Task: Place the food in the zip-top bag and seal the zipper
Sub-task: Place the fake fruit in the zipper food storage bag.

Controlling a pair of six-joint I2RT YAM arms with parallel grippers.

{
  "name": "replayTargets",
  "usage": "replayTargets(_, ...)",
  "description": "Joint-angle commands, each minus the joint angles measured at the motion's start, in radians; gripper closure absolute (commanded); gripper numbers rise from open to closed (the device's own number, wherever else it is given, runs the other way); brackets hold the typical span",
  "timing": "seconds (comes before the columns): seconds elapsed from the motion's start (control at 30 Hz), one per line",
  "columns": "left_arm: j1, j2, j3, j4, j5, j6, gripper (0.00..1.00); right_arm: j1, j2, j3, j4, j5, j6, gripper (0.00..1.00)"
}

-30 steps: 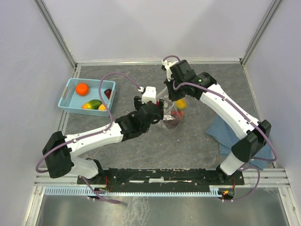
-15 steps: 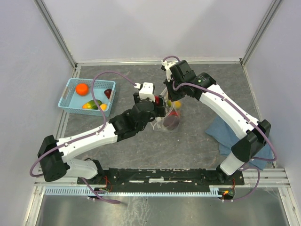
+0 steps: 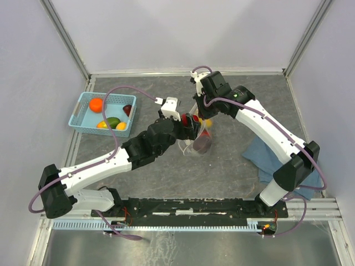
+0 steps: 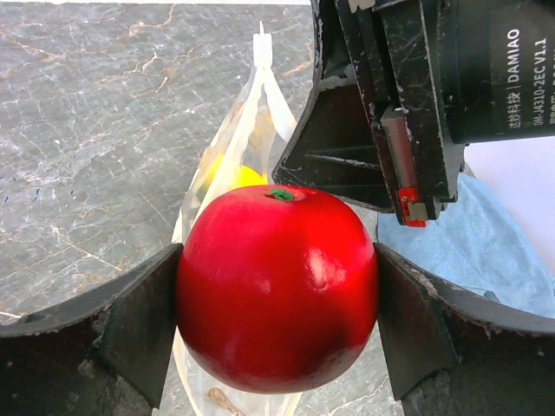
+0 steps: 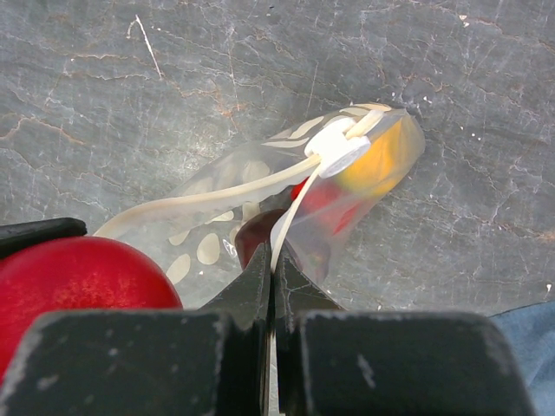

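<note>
We look down on a dark grey, marble-veined table (image 3: 222, 174) boxed in by plain pale walls (image 3: 183, 33), with bare metal posts (image 3: 69, 47) rising at the back corners. Near the middle of the table sits a clear bag (image 3: 198, 143) printed with white spots, its mouth edge lifted. The right claw (image 5: 272, 273) is pressed together on the pale zipper strip (image 5: 260, 179) along that mouth, and a white slider (image 5: 336, 147) sits at the strip's far end. Inside the bag we see a yellow piece (image 5: 381, 160), a red piece (image 5: 321, 199) and a dark purple piece (image 3: 203, 145). The left claw (image 4: 277, 299) pinches a glossy red apple (image 4: 277, 251) between both fingers, just above the bag's mouth and close beside the right claw. At the table's left edge a light-blue basket (image 3: 77, 111) holds an orange (image 3: 96, 104), a green piece (image 3: 113, 121), a small yellow bit (image 3: 121, 126) and a dark red piece (image 3: 128, 110). A blue cloth (image 3: 258, 152) lies crumpled on the right, well apart from the bag.
</note>
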Motion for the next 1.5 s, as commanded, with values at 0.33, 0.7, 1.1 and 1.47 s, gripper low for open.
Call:
replayTargets(0.33, 0.009, 0.077, -0.007, 0.054, -0.015, -0.059, 0.57, -0.004, -0.062, -0.014, 0.048, -0.017, 0.010, 0.98)
replayTargets(0.7, 0.068, 0.119, 0.013, -0.039, -0.020, -0.154, 0.58, -0.004, -0.067, -0.022, 0.049, -0.030, 0.004, 0.99)
replayTargets(1.1, 0.069, 0.144, 0.052, -0.033, 0.113, -0.128, 0.37, -0.003, -0.061, -0.019, 0.055, -0.025, 0.002, 0.99)
replayTargets(1.47, 0.069, 0.098, 0.055, -0.073, 0.110, -0.118, 0.13, -0.005, -0.058, -0.017, 0.055, -0.017, 0.002, 0.99)
